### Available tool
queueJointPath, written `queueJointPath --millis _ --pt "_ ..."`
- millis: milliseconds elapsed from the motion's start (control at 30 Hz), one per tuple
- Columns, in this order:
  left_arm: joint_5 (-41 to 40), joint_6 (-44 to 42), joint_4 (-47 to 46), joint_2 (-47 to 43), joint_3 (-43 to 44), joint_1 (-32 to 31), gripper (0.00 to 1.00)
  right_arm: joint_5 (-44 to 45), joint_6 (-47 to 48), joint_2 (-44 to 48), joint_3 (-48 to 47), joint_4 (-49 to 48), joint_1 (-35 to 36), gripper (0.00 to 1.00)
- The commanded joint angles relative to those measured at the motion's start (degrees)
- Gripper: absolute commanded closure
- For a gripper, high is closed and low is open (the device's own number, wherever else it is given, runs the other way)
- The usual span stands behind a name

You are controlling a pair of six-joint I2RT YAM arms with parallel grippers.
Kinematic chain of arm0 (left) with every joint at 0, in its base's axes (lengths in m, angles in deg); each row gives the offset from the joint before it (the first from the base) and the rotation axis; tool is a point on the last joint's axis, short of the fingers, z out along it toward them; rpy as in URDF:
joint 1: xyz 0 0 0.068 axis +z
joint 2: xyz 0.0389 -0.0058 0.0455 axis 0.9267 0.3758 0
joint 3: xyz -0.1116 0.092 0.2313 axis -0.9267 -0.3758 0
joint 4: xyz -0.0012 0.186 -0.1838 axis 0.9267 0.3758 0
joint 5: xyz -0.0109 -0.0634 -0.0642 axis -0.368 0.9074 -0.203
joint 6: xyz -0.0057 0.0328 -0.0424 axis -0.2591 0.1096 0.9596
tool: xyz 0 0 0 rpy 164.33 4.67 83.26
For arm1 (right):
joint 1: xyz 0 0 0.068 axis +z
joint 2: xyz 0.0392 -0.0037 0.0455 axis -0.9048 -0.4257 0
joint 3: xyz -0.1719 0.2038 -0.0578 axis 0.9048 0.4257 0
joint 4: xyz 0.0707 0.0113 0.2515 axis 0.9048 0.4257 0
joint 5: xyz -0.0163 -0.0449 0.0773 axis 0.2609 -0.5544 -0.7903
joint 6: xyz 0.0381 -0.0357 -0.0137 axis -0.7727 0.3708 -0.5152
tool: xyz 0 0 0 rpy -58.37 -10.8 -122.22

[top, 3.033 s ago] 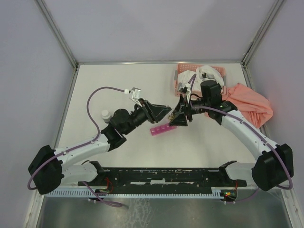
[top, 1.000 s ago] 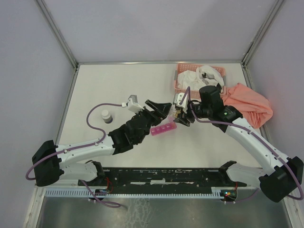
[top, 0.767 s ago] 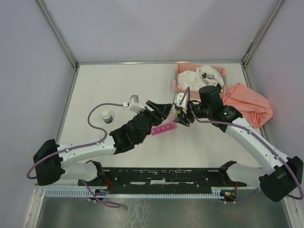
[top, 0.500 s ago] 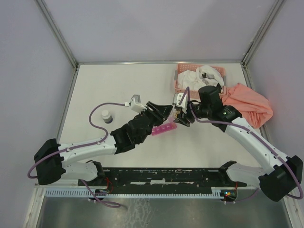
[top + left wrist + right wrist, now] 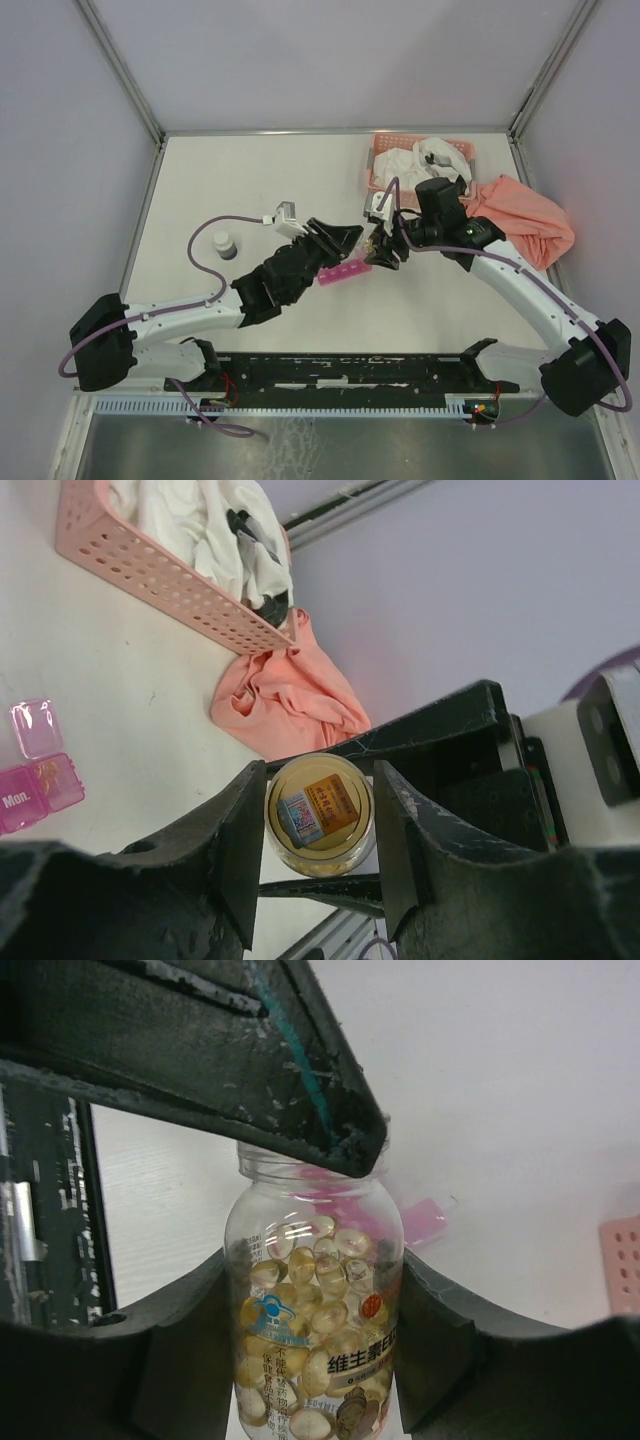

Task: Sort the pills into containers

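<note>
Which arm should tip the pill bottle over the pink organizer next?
Right, probably. The right gripper clamps the pill bottle around its body, close to the organizer; the left gripper grips it too, by its neck.

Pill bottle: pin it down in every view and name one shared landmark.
Top external: pill bottle at centre, where the arms meet.
Left wrist: pill bottle lower centre, seen end-on.
Right wrist: pill bottle bottom centre, pills showing.
Shared landmark: pink pill organizer, in all three.

Pale lilac walls (image 5: 330,60) — edged with grey metal rails (image 5: 120,70) — enclose an evenly lit off-white table (image 5: 260,170).
</note>
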Motion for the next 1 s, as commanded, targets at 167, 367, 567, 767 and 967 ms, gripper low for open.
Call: queueJointPath --millis 167,367,567,767,967 --pt "37.2 -17.6 -24.7 -3.3 -9.9 9.7 0.81 -26.3 -14.9 -4.3 -4.8 -3.8 -5.1 0.98" --pt "53.1 -23.0 -27.4 0.0 -8.6 13.3 0.89 -33.3 -25.8 -7.4 -3.8 -10.5 -6.9 0.98" --pt "49.0 -23.4 -28.1 -2.1 -10.2 15.3 0.85 -33.5 -27.7 -7.8 -3.0 -13.2 -7.7 0.98" --pt "38.6 -22.2 -22.9 -7.6 -11.7 15.5 0.27 -29.9 -19.2 -6.3 -4.4 -6.2 -7.7 0.97" --pt "32.6 -23.7 -15.3 -13.3 -12.1 15.5 0.08 -27.1 -12.1 -5.1 -5.4 -1.1 -7.6 0.96"
